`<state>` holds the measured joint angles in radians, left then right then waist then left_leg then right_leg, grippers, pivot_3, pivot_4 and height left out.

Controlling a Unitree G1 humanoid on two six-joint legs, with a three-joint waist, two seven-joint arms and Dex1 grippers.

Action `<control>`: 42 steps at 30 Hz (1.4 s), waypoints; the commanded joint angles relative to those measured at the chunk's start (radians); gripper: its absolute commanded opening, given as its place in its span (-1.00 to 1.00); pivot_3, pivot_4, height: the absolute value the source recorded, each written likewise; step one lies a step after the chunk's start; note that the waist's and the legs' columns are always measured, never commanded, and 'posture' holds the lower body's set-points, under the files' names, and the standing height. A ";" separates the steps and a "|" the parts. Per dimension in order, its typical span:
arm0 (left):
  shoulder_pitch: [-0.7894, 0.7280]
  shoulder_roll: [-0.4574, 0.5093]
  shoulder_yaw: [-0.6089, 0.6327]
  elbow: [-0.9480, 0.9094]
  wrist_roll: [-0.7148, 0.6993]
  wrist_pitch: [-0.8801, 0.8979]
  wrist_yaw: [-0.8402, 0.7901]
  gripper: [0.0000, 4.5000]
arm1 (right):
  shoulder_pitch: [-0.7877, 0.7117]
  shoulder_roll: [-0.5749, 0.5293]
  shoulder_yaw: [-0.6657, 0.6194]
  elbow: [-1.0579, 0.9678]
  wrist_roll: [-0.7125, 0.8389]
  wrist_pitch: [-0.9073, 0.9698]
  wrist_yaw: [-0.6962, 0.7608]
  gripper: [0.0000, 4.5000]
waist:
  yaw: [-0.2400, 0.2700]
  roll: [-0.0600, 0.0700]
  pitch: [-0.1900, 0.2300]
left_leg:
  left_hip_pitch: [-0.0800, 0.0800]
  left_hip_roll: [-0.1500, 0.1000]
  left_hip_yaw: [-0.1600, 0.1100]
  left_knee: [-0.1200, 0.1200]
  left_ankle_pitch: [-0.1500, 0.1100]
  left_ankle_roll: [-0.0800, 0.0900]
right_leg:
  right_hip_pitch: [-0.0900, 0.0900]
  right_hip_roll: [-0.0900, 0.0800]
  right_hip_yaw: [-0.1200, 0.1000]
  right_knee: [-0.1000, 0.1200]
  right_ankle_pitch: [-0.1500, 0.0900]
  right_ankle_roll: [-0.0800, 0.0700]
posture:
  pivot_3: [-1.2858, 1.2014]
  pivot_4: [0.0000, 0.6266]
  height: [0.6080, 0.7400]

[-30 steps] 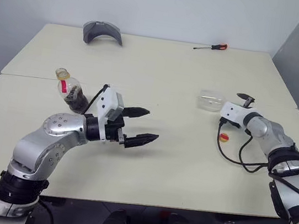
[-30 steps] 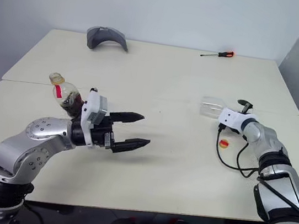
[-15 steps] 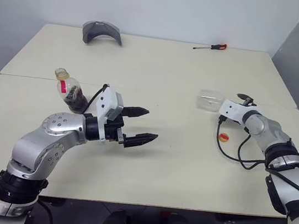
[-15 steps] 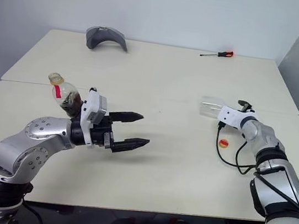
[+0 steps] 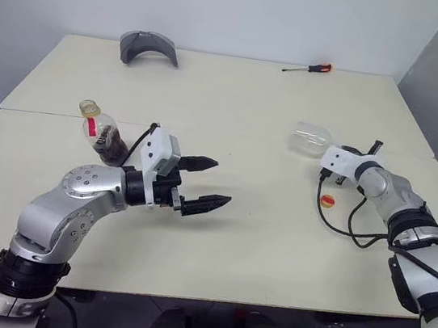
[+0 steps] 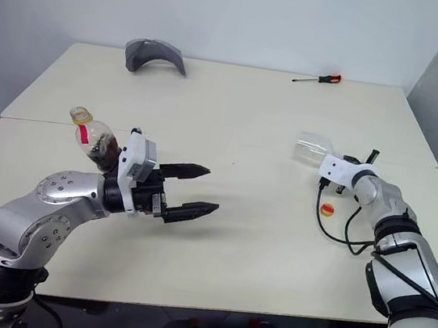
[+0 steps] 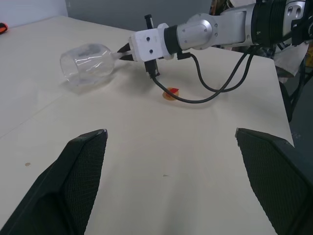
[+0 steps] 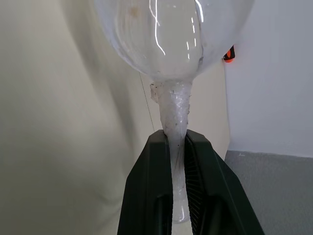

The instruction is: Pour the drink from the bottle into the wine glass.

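On the cream bench point(image 5: 252, 103), at about 3 o'clock from centre, the wine glass point(image 5: 310, 138) lies on its side, bowl pointing toward the far left, stem toward the right end effector point(image 8: 178, 142). Right end effector: black fingers point(image 8: 151, 166) clamped tight on the glass stem, just below the bowl, as the right wrist view shows. Small yellow-and-red cap point(image 5: 327, 200): on the bench just near of that wrist, beside its black cable. Bottle point(image 5: 103, 131): at 9 o'clock, upright, uncapped mouth up, red label strip at the neck, dark drink point(image 5: 111, 146) in the lower body; it sits just behind the left wrist housing. Left end effector point(image 5: 206, 183): fingers spread wide, holding nothing, pointing toward 3 o'clock, above the bench. Grey curved object point(image 5: 149, 46): far edge, 11 o'clock. Screwdriver point(image 5: 308, 67) with red handle: far edge, 1 o'clock.
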<state>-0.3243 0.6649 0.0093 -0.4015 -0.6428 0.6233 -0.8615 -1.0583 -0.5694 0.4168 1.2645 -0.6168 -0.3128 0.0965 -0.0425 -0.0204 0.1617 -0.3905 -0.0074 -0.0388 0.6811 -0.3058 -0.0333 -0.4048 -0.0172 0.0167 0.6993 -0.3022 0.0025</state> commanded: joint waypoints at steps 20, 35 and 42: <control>0.810 -0.293 0.429 -0.577 -0.022 0.071 0.581 1.00 | 0.034 0.659 -0.482 -0.308 0.788 0.167 0.379 -0.96 | 0.016 -0.002 -0.002 | 0.000 -0.001 -0.002 0.001 -0.002 0.003 | 0.002 -0.003 -0.003 -0.002 0.002 0.002 | 0.03 -0.52 1.00; 0.859 -0.308 0.384 -0.623 0.032 -0.006 0.663 1.00 | 0.138 0.704 -0.387 -0.198 0.650 0.127 0.261 -0.96 | 0.010 0.000 -0.003 | 0.002 0.001 -0.001 -0.001 -0.001 0.001 | 0.001 -0.001 -0.003 -0.001 0.002 0.000 | 0.03 -0.52 1.00; 0.833 -0.295 0.365 -0.601 0.036 -0.003 0.668 1.00 | 0.272 0.624 -0.341 -0.426 0.642 0.336 0.321 -0.96 | 0.012 0.000 -0.007 | 0.018 0.001 -0.002 -0.005 -0.003 0.005 | 0.018 -0.001 -0.004 -0.005 0.001 -0.001 | 0.03 -0.52 1.00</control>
<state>0.5146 0.3601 0.3768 -1.0004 -0.6121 0.6280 -0.1968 -0.8239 0.0694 0.0666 0.8568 0.0346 -0.0615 0.4108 -0.0305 -0.0202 0.1547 -0.3682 -0.0066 -0.0411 0.6754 -0.3090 -0.0284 -0.3830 -0.0182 0.0123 0.6932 -0.3017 0.0006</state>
